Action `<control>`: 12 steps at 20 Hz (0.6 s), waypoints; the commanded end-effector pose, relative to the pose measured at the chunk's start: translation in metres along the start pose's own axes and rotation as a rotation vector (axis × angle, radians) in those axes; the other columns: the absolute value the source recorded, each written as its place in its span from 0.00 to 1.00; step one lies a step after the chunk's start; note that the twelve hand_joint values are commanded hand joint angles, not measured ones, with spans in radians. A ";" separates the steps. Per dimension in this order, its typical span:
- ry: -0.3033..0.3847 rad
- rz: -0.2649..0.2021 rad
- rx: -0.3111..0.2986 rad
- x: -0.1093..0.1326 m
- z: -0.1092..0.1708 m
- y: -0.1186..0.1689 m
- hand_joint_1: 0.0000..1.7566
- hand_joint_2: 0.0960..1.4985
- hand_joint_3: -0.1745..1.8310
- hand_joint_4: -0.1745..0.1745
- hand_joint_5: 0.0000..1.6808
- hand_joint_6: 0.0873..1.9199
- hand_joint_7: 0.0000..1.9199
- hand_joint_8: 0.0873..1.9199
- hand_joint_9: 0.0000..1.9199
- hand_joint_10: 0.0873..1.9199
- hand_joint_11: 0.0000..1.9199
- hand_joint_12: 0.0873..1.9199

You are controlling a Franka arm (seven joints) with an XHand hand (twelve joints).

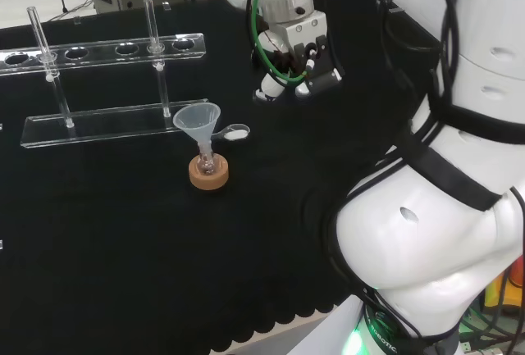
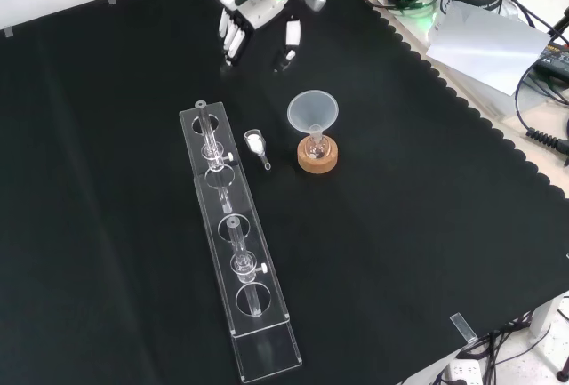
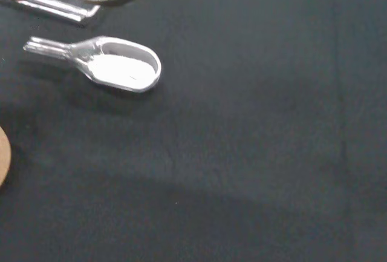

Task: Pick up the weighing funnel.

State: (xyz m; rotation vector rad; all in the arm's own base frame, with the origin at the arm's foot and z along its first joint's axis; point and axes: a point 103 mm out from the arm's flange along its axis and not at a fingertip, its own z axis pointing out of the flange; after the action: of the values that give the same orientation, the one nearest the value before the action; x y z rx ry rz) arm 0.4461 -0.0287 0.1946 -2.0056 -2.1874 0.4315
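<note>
Front view: the hand (image 2: 258, 19) is seen at the top of the cloth (image 2: 107, 180), raised above it and well apart from the weighing funnel (image 2: 256, 145).
Hand state: the fingers (image 2: 232, 40) are held nearly straight and hang downward, spread from one another; nothing is pinched or carried by them.
Weighing funnel: it is laid flat on the cloth, between the clear rack (image 2: 238, 260) and the funnel (image 2: 311, 111), just beside the rack; neither seems to be touched by it.
Wrist view: the weighing funnel is shown close, its short stem stretched out from the bowl, and something white is seen lying in the bowl.
Done: no part of the pick-up can be counted as done, because the piece is neither touched nor lifted.
Left: the hand must be brought down over the piece, the fingers must be closed on it, and it must be raised from the cloth.
Progress: the moment is judged to be the approach, before any contact.
Hard to make out: in the head view the weighing funnel is found right at the funnel's rim, so its stem can hardly be separated from that rim.
Hidden: the small flask on the cork ring (image 2: 317, 161) is hardly told apart from the funnel's stem, and the palm side of the hand is not shown plainly.
</note>
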 end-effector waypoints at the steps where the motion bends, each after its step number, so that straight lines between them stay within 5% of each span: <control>1: 0.074 -0.043 -0.015 -0.010 0.036 0.046 0.51 0.37 0.41 0.37 0.43 0.01 0.39 0.28 0.58 0.05 0.46 0.55; 12: 0.103 -0.042 0.023 0.002 0.073 0.068 0.51 0.36 0.41 0.37 0.45 0.04 0.40 0.28 0.59 0.05 0.47 0.54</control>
State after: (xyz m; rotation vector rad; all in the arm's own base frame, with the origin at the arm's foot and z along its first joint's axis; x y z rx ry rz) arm 0.4818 -0.0327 0.1160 -1.9153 -2.1543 0.3737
